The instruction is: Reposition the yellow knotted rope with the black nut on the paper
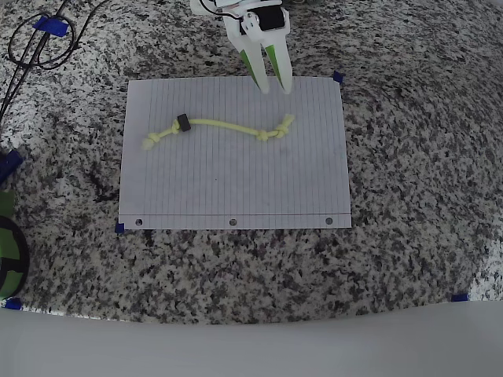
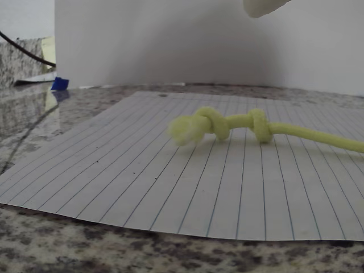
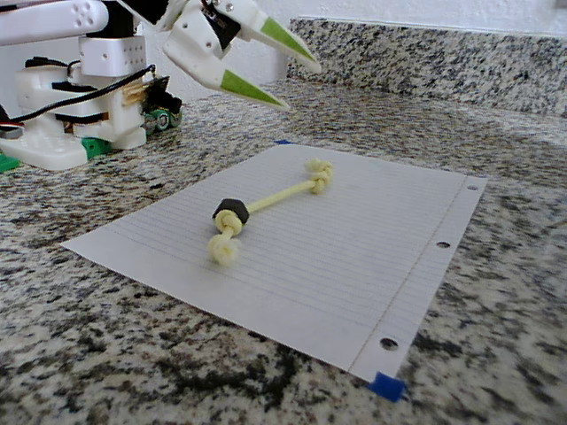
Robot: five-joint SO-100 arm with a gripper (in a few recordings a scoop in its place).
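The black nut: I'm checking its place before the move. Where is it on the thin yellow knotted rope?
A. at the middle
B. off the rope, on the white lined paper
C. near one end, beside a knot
C: the black nut sits threaded on the thin yellow knotted rope, close to its left-end knot in the overhead view.

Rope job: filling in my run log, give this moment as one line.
hand: open, above paper's far edge | rope: flat on paper, untouched | nut: on rope near one end

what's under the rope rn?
The paper: the rope lies wholly on it, with the nut threaded near its left end in the overhead view. The counter lies around the sheet; what is beneath the sheet is covered.
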